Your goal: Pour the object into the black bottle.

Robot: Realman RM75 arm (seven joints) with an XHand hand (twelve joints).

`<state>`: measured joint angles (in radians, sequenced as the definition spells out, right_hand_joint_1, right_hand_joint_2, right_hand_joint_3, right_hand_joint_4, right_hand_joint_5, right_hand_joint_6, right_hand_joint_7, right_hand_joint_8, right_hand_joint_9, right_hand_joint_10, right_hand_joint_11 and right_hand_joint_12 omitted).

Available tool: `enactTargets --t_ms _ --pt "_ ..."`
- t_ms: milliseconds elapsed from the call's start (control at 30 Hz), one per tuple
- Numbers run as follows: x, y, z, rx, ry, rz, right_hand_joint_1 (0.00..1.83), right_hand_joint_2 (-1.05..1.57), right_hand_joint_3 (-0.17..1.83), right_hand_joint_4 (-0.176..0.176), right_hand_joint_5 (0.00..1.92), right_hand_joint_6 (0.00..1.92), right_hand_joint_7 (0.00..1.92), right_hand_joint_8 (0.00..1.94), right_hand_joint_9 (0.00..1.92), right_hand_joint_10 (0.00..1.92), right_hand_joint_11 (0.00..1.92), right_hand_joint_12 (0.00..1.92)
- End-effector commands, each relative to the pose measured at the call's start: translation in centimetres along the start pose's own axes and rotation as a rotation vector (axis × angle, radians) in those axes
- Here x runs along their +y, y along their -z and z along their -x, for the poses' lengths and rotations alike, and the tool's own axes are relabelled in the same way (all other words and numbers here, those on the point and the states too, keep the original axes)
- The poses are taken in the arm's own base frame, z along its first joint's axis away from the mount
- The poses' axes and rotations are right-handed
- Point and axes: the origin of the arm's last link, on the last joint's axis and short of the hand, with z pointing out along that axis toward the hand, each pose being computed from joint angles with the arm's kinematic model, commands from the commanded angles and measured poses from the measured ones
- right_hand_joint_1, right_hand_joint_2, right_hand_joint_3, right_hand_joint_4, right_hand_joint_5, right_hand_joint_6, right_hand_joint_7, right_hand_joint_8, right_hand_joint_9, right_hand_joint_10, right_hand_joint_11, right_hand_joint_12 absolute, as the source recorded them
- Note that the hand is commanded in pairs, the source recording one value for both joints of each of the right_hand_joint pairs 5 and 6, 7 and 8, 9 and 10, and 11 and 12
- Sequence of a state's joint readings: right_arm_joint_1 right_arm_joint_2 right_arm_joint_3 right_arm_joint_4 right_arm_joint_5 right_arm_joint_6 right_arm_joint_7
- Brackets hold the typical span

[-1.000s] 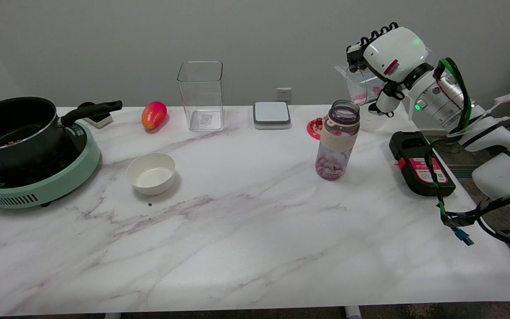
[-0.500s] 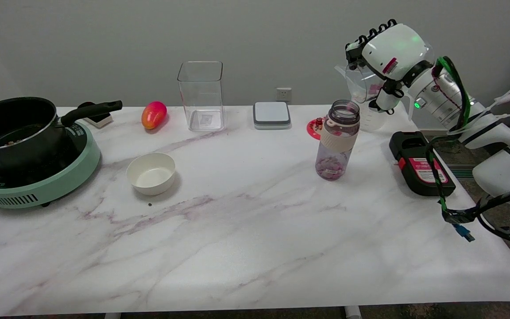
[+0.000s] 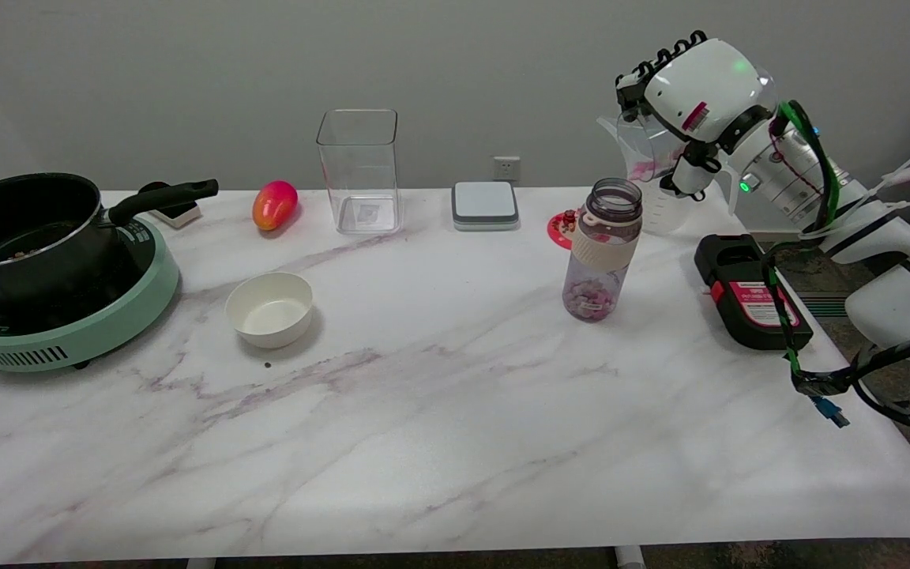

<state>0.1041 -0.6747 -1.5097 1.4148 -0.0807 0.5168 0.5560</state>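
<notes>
A dark see-through bottle [image 3: 603,249] with a pale band stands open on the marble table [image 3: 423,411], right of centre. Pink and white bits lie in its bottom. My right hand [image 3: 692,103] grips a clear plastic measuring cup [image 3: 644,154] in the air, up and to the right of the bottle's mouth. The cup is tilted with its spout toward the bottle, and some pink bits show inside it. The hand's fingers are wrapped round the cup's far side and are mostly hidden.
A black and red box [image 3: 751,292] lies right of the bottle. Behind the bottle are a red coaster [image 3: 562,225] and a grey-topped scale [image 3: 485,205]. Further left stand a clear square jar [image 3: 359,170], a mango [image 3: 274,205], a white bowl [image 3: 270,309] and a pot [image 3: 24,229] on a green cooker [image 3: 68,316].
My right hand has lifted a little and tipped the cup further toward the bottle. The heap of bits in the bottle looks slightly bigger.
</notes>
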Motion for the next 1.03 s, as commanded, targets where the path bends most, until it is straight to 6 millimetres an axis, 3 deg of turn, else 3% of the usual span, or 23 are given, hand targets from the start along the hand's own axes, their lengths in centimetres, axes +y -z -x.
enactTargets --t_ms 33,833,1033 --pt "-0.2 0.0 -0.1 0.005 0.020 -0.011 1.50 0.67 0.83 0.000 1.65 1.65 1.45 1.45 1.30 1.30 1.16 1.16" --pt "-0.3 0.1 0.0 0.008 0.023 -0.013 1.49 0.70 0.81 0.000 1.67 1.67 1.46 1.46 1.31 1.31 1.17 1.17" --pt "1.4 1.7 0.3 0.025 -0.107 0.099 1.49 0.71 0.80 0.000 1.69 1.69 1.46 1.46 1.31 1.31 1.18 1.18"
